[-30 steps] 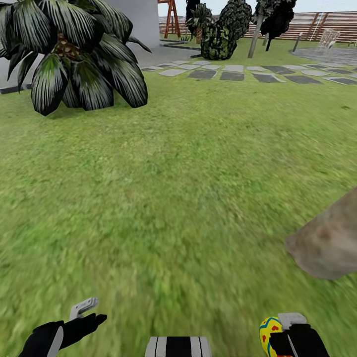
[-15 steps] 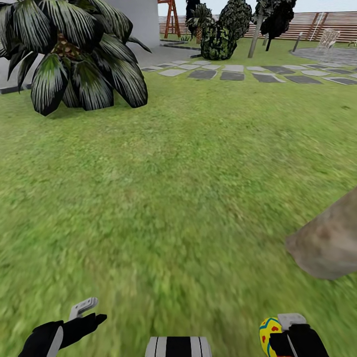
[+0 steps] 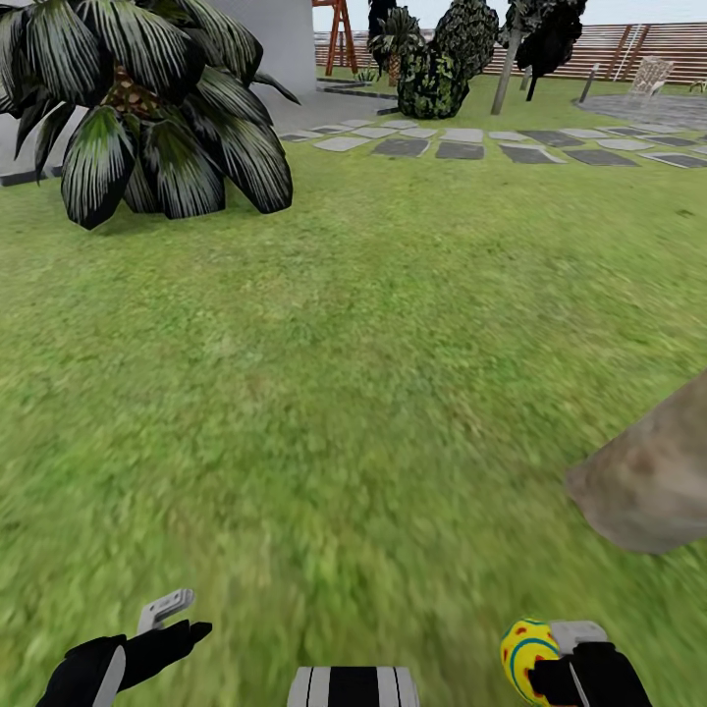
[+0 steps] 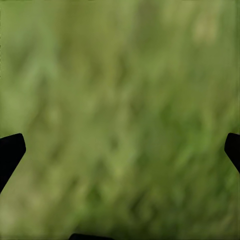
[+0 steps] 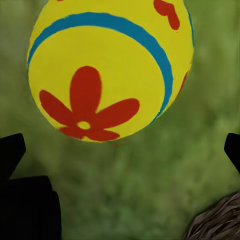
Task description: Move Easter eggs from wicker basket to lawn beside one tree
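1 Easter egg, yellow with red flowers and a blue band, sits at the right gripper low in the head view, just above the lawn. In the right wrist view the egg hangs clear of both black fingers, which stand wide apart without touching it. The left gripper hovers over the grass, its fingers spread wide and holding nothing. A grey-beige tree trunk meets the lawn near the right arm. A short palm stands fairly near on the left.
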Motion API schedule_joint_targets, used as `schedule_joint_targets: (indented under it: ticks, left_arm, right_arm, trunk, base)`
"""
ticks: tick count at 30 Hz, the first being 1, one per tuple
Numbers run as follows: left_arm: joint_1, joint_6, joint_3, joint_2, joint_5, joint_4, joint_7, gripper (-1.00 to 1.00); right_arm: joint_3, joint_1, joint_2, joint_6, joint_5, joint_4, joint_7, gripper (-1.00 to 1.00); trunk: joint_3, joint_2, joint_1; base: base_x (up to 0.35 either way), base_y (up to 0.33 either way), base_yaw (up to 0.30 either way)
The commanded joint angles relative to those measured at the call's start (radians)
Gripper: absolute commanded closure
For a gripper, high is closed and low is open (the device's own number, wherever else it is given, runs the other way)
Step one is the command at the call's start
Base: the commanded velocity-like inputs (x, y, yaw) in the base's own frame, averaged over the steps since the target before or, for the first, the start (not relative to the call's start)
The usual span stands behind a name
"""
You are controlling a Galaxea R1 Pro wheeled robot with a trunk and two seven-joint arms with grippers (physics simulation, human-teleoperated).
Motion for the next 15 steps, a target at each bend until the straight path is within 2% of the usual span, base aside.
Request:
schedule_joint_targets:
  ticks: [1, 5, 15]
  left_arm:
    - [0.000, 0.007, 0.002, -0.001, 0.006, -0.001, -0.002, -1.00]
    - [0.000, 0.007, 0.002, -0.001, 0.005, 0.001, -0.002, -1.00]
    - [0.000, 0.008, 0.002, 0.000, 0.004, 0.002, 0.005, -1.00]
  right_arm:
    - [-0.001, 0.000, 0.000, 0.004, 0.011, -0.001, 0.009, -1.00]
    - [-0.001, 0.000, 0.000, 0.004, 0.011, -0.001, 0.010, -1.00]
    - [-0.001, -0.001, 0.000, 0.004, 0.011, -0.001, 0.009, -1.00]
  trunk:
    - [-0.001, 0.000, 0.000]
    - [-0.001, 0.000, 0.000]
    - [0.038, 0.002, -0.005]
  base:
    - [0.000, 0.000, 0.000]
    - [0.000, 0.000, 0.000]
    - [0.000, 0.000, 0.000]
